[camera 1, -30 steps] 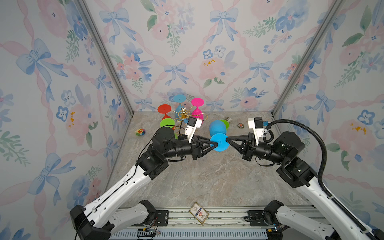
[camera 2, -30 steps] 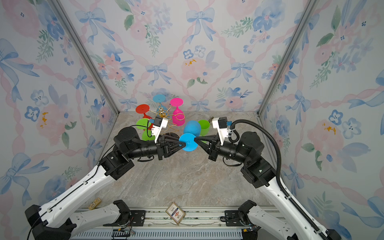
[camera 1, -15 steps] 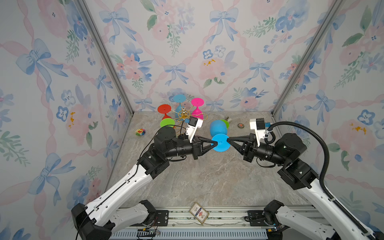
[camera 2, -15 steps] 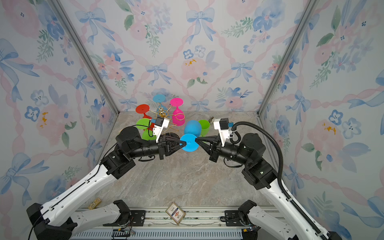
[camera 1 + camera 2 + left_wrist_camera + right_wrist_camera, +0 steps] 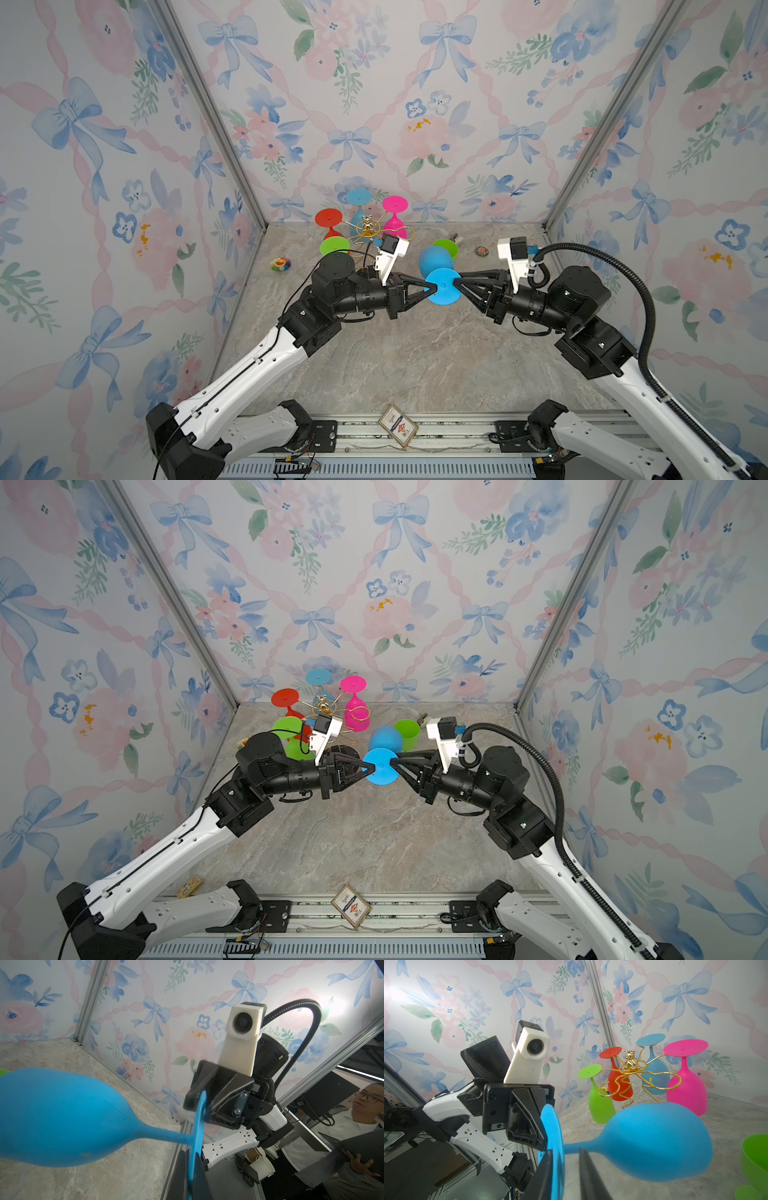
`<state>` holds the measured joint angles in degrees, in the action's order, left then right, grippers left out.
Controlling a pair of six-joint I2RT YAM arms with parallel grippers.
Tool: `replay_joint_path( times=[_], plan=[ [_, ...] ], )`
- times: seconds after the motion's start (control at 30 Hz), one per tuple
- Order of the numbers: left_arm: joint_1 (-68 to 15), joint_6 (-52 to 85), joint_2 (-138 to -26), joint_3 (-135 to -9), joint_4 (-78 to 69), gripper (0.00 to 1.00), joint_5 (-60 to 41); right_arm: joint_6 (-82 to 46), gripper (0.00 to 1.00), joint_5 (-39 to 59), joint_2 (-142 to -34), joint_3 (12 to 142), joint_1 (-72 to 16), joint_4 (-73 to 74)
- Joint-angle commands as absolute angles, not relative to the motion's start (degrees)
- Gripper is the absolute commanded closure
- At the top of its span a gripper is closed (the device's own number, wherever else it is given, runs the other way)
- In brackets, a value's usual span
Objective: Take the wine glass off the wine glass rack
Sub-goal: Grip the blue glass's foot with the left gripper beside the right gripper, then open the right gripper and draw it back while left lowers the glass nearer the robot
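One blue wine glass [image 5: 434, 259]: bulbous bowl, thin stem, disc foot.

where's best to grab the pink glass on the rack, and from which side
Take the pink wine glass by its stem, just below where an arm of the wine glass rack carries its upturned foot. It hangs bowl down at the rack's outer edge, so come in level from outside, away from the centre; the bowl looks too wide for a pinch.
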<state>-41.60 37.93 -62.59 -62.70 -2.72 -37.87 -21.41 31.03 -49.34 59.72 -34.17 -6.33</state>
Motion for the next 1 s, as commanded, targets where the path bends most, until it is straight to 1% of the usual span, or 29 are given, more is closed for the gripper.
replay_joint_path(
  times=[0.0,0.13,0.23,0.33,0.47,0.57,0.7,0.8,0.9,0.97],
  plan=[
    [-41.7,36.2,-62.8,-63.7,-4.5,1.0,-39.0,-21.1,0.59,29.6,-48.0,61.4,-33.6,-10.3],
    [-40.9,35.6,-63.2,-63.7,-4.4,1.0,-39.4,-21.3,0.44,28.9,-47.0,62.6,-32.9,-13.4],
    [-40.0,34.6,-63.3,-63.4,-4.4,1.0,-39.1,-22.3,0.29,27.4,-45.8,63.0,-32.4,-14.5],
    [-39.4,32.8,-63.2,-62.4,-4.3,1.0,-38.0,-23.8,0.22,23.9,-44.9,64.3,-31.4,-16.9],
    [-39.7,29.0,-62.5,-61.2,-3.7,1.0,-36.4,-26.0,0.21,14.7,-46.2,69.1,-29.3,-26.6],
    [-41.3,24.4,-61.4,-60.8,-2.0,1.0,-34.5,-29.6,0.21,11.8,-47.6,72.0,-26.5,-32.0],
    [-43.9,17.9,-59.7,-60.8,0.2,1.0,-31.8,-33.8,0.21,11.9,-49.2,73.7,-22.2,-36.2],
    [-46.3,12.8,-59.0,-60.8,2.2,1.0,-29.8,-37.3,0.21,13.7,-51.0,74.8,-18.9,-38.6],
    [-49.7,7.3,-58.6,-61.1,4.9,1.0,-25.4,-39.7,0.21,16.3,-53.5,76.5,-16.1,-41.8],
    [-52.8,2.9,-58.3,-61.0,6.6,1.0,-20.6,-40.5,0.21,18.2,-55.8,79.3,-14.2,-45.1]
  ],
)
